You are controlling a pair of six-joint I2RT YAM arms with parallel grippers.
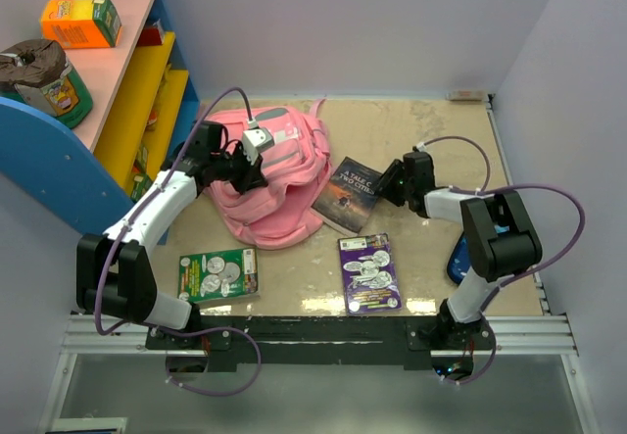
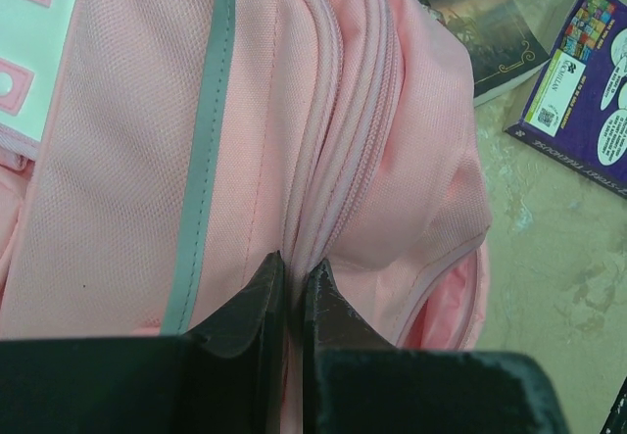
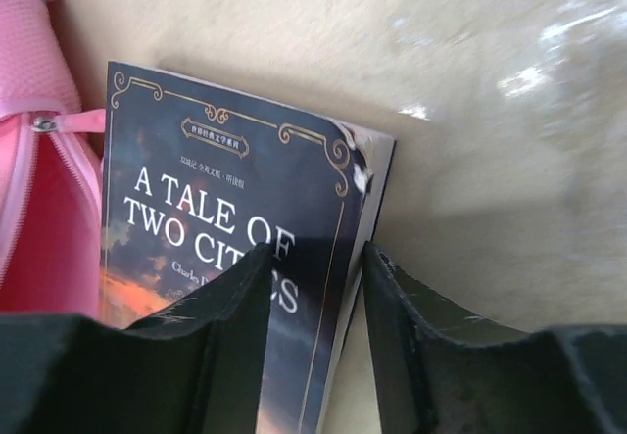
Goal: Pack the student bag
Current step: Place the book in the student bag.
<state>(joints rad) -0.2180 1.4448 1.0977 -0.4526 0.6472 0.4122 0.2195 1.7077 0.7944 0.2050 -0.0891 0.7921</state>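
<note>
The pink student bag lies at the table's back left, grey stripe and zips on top. My left gripper rests on its upper part. In the left wrist view the gripper is shut on a fold of the bag's fabric beside the zip seam. A dark book, "A Tale of Two Cities", lies flat just right of the bag. My right gripper is at its right edge. In the right wrist view it is open, astride the edge of the book, with the bag at left.
A purple book and a green book lie flat near the front edge. A small blue pouch is partly hidden behind the right arm. A blue and yellow shelf with an orange box and a jar stands at left.
</note>
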